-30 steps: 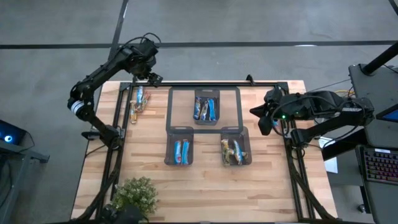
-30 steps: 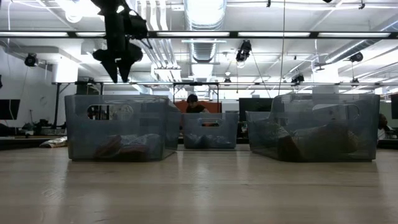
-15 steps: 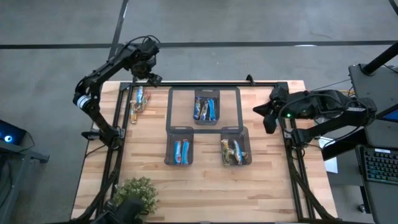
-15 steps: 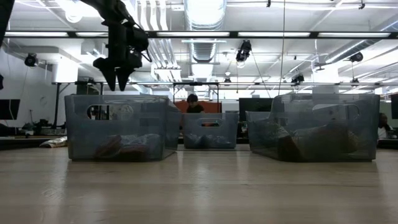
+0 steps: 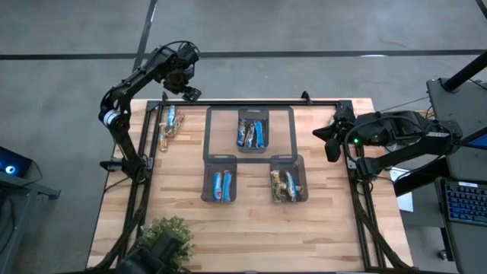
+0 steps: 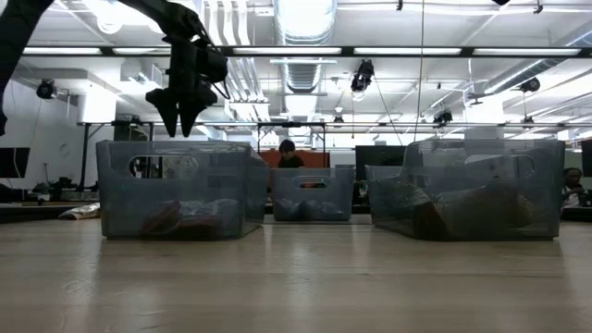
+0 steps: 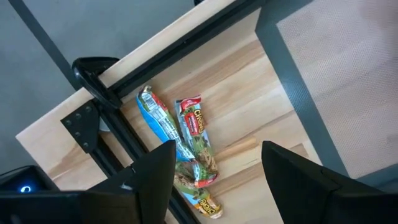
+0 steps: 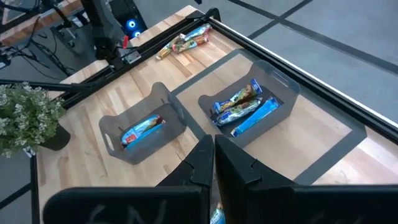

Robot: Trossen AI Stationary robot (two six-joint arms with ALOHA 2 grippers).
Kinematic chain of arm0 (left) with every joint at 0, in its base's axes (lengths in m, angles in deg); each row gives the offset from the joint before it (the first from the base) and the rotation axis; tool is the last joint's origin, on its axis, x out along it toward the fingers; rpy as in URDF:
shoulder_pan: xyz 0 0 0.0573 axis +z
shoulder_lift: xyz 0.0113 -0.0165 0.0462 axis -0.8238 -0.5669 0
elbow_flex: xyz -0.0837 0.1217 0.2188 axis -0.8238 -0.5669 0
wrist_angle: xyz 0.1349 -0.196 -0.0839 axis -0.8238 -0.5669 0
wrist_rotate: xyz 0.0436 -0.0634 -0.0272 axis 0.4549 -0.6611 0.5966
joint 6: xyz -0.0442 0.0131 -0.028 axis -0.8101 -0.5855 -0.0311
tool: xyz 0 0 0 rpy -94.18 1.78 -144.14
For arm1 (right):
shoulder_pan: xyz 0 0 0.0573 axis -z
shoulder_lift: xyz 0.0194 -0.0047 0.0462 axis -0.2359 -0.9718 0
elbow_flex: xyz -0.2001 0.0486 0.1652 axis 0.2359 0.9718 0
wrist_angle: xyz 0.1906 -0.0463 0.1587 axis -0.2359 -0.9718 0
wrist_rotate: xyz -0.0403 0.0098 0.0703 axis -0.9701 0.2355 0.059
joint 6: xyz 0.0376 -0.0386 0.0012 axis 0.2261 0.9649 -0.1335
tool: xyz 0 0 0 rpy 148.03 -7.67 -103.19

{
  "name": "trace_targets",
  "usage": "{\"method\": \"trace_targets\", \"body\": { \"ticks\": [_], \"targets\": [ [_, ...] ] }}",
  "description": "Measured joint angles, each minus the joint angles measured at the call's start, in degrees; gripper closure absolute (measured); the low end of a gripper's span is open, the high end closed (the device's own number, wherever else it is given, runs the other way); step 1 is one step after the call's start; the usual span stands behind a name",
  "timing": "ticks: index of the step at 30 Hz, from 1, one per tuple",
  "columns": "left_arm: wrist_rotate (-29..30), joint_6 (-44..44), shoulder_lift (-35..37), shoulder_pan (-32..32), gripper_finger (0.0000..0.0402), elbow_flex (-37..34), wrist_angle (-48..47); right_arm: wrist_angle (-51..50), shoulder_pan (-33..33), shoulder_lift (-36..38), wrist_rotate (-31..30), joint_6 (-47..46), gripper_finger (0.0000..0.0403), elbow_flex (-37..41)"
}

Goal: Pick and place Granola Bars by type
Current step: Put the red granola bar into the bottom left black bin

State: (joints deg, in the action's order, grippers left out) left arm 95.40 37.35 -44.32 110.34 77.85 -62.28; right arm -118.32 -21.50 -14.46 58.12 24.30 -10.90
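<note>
Left end effector (image 5: 190, 93) has lowered, fingers apart – three bins (image 5: 221, 160) hold Granola Bars (image 5: 221, 183) – right end effector (image 5: 329, 144) together

Even, bright indoor light with soft shadows — nothing blown out on the table (image 5: 327, 213).

Light comes from long ceiling fixtures (image 6: 305, 17) in the room behind the table, which glare white in the low view; there the nearest tabletop is blurred and the bins (image 6: 176, 190) look hazy. From above, shadows under the bins are faint — the wood reads evenly lit.
</note>
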Motion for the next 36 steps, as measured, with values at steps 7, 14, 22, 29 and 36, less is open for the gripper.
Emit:
{"method": "trace_targets", "body": {
  "ticks": [7,14,22,29,36],
  "targets": [
    [-0.11,-0.33,-0.06,-0.02,0.0181,0.65,-3.59,0.08,0.0,0.33,-1.33,0.49,0.0394,0.1],
    [-0.28,-1.35,-0.17,0.0,0.0181,-2.75,-4.12,0.09,0.0,0.3,-1.46,1.09,0.0394,0.14],
    [-1.8,-4.7,-0.34,-0.45,0.0181,-7.53,-3.08,0.09,0.0,0.3,-1.46,1.28,0.0394,0.19],
    [-1.99,-4.71,-0.28,-0.7,0.0181,-4.93,-3.01,0.07,0.0,0.3,-1.31,1.43,0.0394,0.19],
    [-1.97,-3.15,-0.87,-0.42,0.0181,1.54,-3.35,0.07,0.0,0.3,-1.15,1.03,0.0394,0.19]
  ]
}}
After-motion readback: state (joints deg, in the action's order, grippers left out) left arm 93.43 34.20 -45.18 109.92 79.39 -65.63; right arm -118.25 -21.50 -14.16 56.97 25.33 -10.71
